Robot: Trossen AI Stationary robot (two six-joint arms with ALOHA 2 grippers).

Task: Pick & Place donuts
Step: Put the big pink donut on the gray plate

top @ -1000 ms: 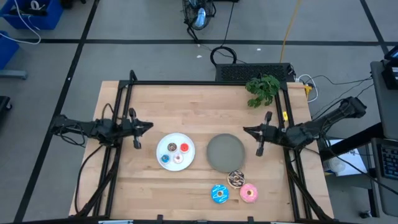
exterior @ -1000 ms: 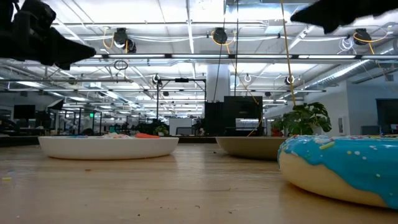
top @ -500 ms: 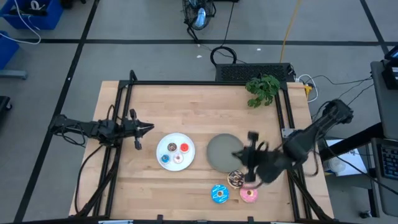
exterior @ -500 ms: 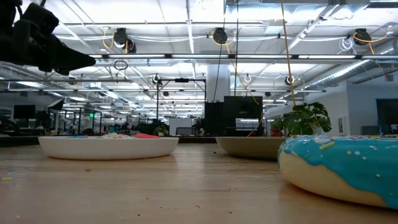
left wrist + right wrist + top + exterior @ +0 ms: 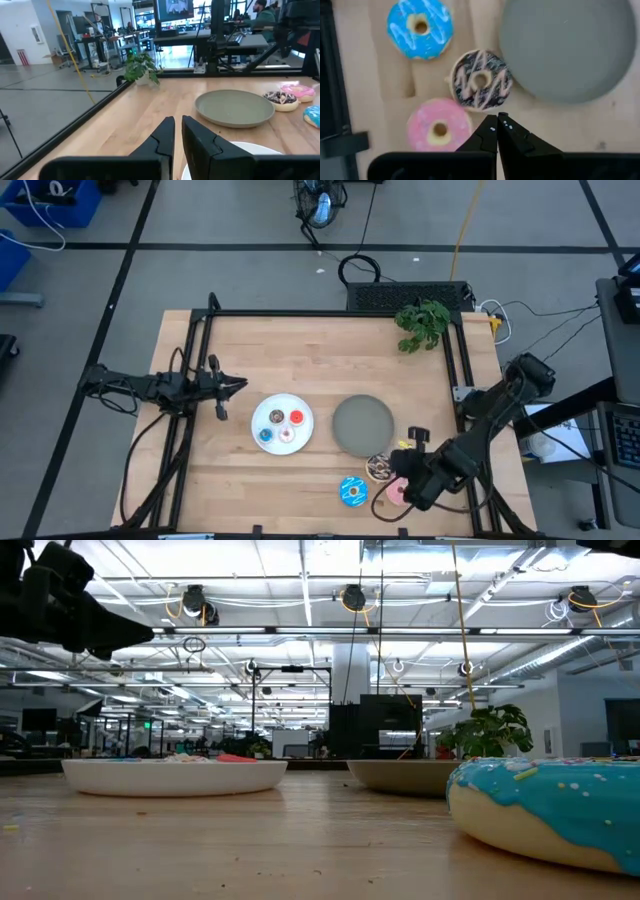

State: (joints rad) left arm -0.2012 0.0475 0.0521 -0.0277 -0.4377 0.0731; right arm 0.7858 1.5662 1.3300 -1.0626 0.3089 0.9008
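Near the table's (image 5: 300,350) front edge, the right gripper (image 5: 497,129), jaws shut and empty, hovers over three larger donuts (image 5: 481,81) beside the bare grey plate (image 5: 362,424), four tiny ones on the white plate (image 5: 271,409).

Grey plate (image 5: 565,47) and pink donut (image 5: 439,131) flank chocolate donut (image 5: 480,80) closely.

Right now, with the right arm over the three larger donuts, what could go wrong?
1. The right gripper is shut above the pink frosted ring donut; descending without opening would likely push it, not grasp it.
2. The chocolate drizzled ring donut sits against the grey round plate and close to the pink one, so opened fingers could nudge it.
3. The blue iced ring donut lies near the table's edge.
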